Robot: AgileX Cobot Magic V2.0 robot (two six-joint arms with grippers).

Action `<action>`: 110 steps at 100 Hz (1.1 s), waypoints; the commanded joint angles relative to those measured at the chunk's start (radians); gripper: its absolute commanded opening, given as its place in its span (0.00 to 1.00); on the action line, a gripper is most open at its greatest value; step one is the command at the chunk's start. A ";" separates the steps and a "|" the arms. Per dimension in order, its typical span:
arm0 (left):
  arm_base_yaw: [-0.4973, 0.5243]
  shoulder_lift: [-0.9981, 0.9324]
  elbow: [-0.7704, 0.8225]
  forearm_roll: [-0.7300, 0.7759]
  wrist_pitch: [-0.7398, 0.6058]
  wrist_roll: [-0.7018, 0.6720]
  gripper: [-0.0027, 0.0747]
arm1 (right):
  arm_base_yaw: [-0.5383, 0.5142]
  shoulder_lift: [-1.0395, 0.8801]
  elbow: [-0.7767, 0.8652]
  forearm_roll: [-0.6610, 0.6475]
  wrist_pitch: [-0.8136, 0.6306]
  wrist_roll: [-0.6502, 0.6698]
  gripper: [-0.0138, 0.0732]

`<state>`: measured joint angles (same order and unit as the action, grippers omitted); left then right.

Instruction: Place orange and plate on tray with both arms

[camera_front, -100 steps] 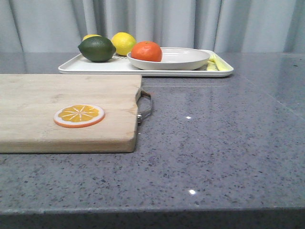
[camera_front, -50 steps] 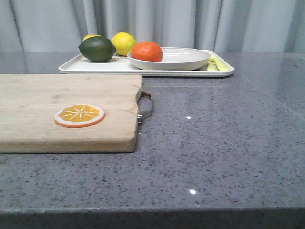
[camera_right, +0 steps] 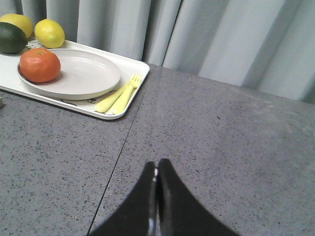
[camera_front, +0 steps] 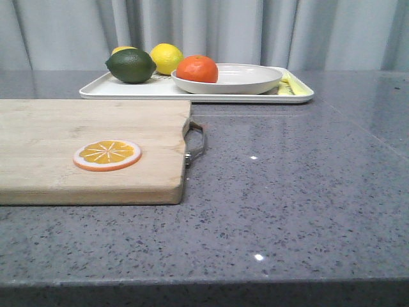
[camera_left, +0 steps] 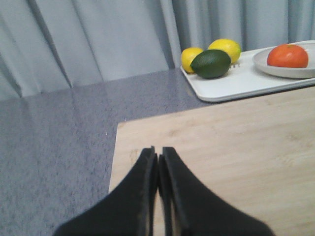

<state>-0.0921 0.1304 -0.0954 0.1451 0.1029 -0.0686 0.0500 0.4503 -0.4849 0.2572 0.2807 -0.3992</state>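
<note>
the orange (camera_front: 197,68) is sitting in the plate (camera_front: 243,78) on the tray (camera_front: 102,90) — well ahead of the 2 grippers, left gripper (camera_left: 158,162) and right gripper (camera_right: 157,172), both closed on nothing.

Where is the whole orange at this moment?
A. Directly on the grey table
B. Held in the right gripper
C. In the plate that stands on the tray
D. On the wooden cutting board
C. The orange lies inside the plate, near its rim, and the plate stands on the tray. The right gripper is closed and holds nothing.
</note>
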 commanded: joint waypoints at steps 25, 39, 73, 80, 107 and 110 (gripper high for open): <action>0.105 -0.113 0.104 -0.069 -0.103 0.007 0.01 | 0.000 -0.002 -0.027 -0.005 -0.084 -0.006 0.04; 0.106 -0.149 0.104 -0.056 -0.109 0.007 0.01 | 0.000 -0.002 -0.027 -0.005 -0.084 -0.006 0.04; 0.106 -0.168 0.104 -0.056 -0.111 0.007 0.01 | 0.000 -0.002 -0.027 -0.005 -0.084 -0.006 0.04; 0.106 -0.168 0.104 -0.056 -0.111 0.007 0.01 | 0.000 -0.002 -0.027 -0.005 -0.084 -0.006 0.04; 0.106 -0.168 0.104 -0.056 -0.111 0.007 0.01 | 0.000 -0.002 -0.027 -0.005 -0.084 -0.006 0.04; 0.106 -0.168 0.104 -0.056 -0.111 0.007 0.01 | 0.000 -0.002 -0.027 -0.005 -0.084 -0.006 0.04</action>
<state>0.0130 -0.0043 0.0015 0.0887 0.0798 -0.0612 0.0500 0.4503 -0.4849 0.2572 0.2807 -0.3992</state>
